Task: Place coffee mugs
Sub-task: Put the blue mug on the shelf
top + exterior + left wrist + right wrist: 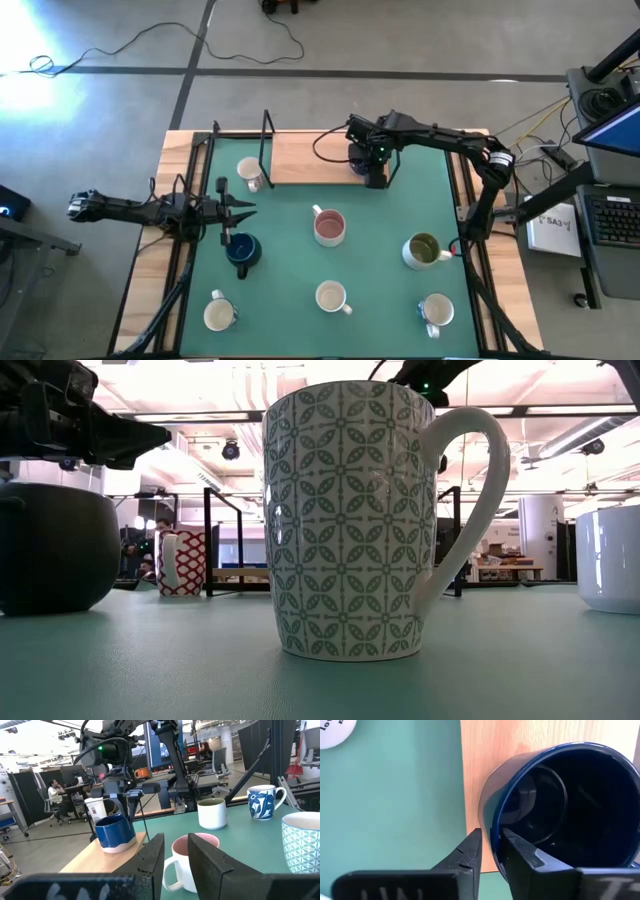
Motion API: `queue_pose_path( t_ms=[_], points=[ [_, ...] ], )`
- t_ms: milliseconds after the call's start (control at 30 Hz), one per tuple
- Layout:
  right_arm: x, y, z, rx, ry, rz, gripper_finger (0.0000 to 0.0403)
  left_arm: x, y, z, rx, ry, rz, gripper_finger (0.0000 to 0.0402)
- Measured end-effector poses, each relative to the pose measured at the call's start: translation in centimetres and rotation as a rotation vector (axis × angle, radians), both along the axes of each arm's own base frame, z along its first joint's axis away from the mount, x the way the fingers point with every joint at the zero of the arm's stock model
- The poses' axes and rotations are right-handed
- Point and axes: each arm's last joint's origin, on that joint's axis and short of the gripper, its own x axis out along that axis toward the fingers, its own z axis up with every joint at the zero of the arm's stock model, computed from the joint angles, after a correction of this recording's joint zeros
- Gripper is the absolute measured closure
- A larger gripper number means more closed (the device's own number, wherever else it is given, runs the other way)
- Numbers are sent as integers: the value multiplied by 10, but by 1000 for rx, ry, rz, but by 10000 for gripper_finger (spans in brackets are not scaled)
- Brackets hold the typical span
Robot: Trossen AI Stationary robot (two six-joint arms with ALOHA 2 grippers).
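My right gripper (pixel 374 172) (pixel 491 847) is over the wooden board (pixel 310 158) at the far side, shut on a dark blue mug (pixel 560 805) (pixel 115 834). My left gripper (pixel 240 215) (pixel 175 855) hovers open at the left of the mat, beside the second dark blue mug (pixel 242 250), and touches nothing. Standing on the green mat are the pink-inside mug (pixel 329 227), the olive-inside mug (pixel 424 250), a cream mug (pixel 331 296), a white mug (pixel 220 314), a blue-patterned white mug (pixel 436 312) and a patterned mug (pixel 250 172). My right gripper pinches the dark blue mug's wall at the rim (pixel 492 837), one finger (pixel 520 857) inside the mug and one finger (pixel 465 857) outside. The fingers come from above, pointing down. The mug stays roughly upright at the board's edge; whether its base (pixel 117 847) touches the board, I cannot tell.
A black wire rack (pixel 266 140) stands at the board's left end. Black rails run along both sides of the mat (pixel 380 300). In the low view a green-patterned mug (pixel 345 520) fills the centre. People and desks show in the room beyond the table.
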Motion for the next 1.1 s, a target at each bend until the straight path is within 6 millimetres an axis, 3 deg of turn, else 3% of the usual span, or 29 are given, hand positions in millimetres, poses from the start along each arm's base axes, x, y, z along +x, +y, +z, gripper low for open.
queue_pose_path(
  t_ms=[200, 433, 733, 1100],
  points=[
    [0, 0, 0, 5, 1, -1, 388, 0, 0, 0, 0, 0, 0, 333],
    [-2, -4, 0, 16, -11, -77, 391, 0, 0, 0, 0, 0, 0, 333],
    [-7, -30, 1, -65, -66, -290, 390, 0, 0, 0, 0, 0, 0, 333],
    [-8, -49, 4, -106, -157, -337, 390, 0, 0, 0, 0, 0, 0, 333]
  ],
)
